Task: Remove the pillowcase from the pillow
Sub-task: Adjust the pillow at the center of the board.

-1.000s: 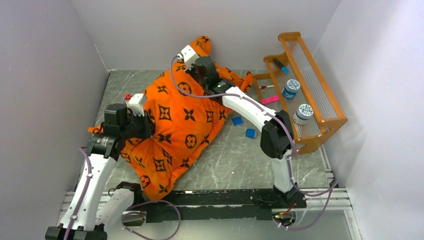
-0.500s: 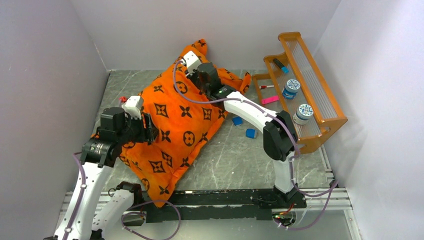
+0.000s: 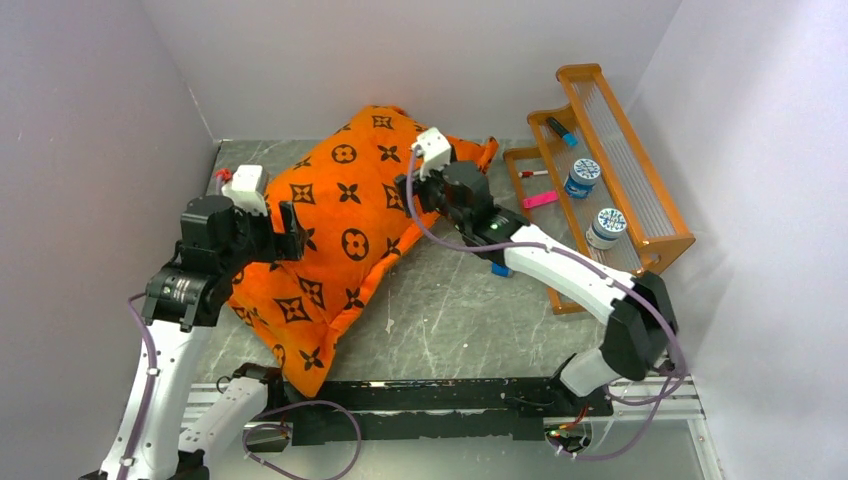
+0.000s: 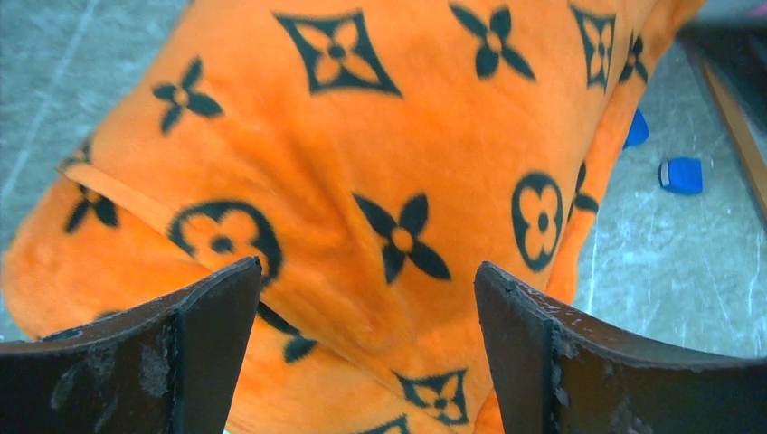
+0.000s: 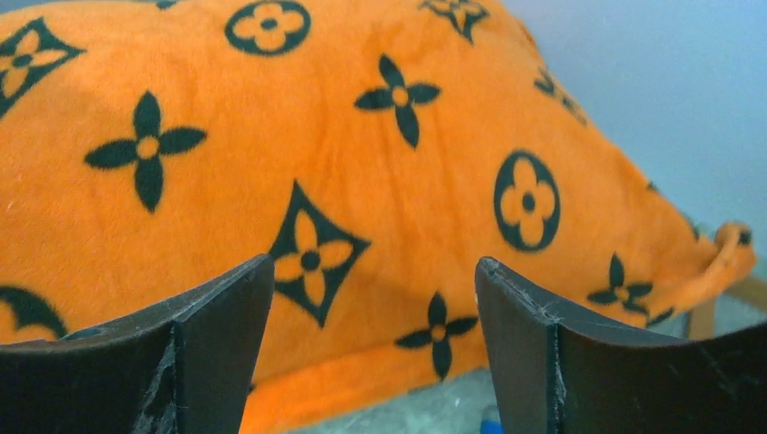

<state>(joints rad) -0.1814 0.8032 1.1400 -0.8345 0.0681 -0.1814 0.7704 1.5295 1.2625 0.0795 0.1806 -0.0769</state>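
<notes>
The grey counter [image 3: 470, 320] fills the middle of the top view. On its upper left part lies the plump orange pillowcase [image 3: 345, 225], running diagonally from lower left to upper centre, with the pillow inside hidden by the fabric. An orange wooden rack [image 3: 645, 215] stands at the upper right. The left tool [image 3: 288, 232] is over the pillowcase's left flank, jaws wide apart with nothing between them. The right tool [image 3: 408, 192] is at the pillowcase's right edge, also wide and empty. Two blue blocks [image 4: 680, 174] lie right of the pillowcase.
</notes>
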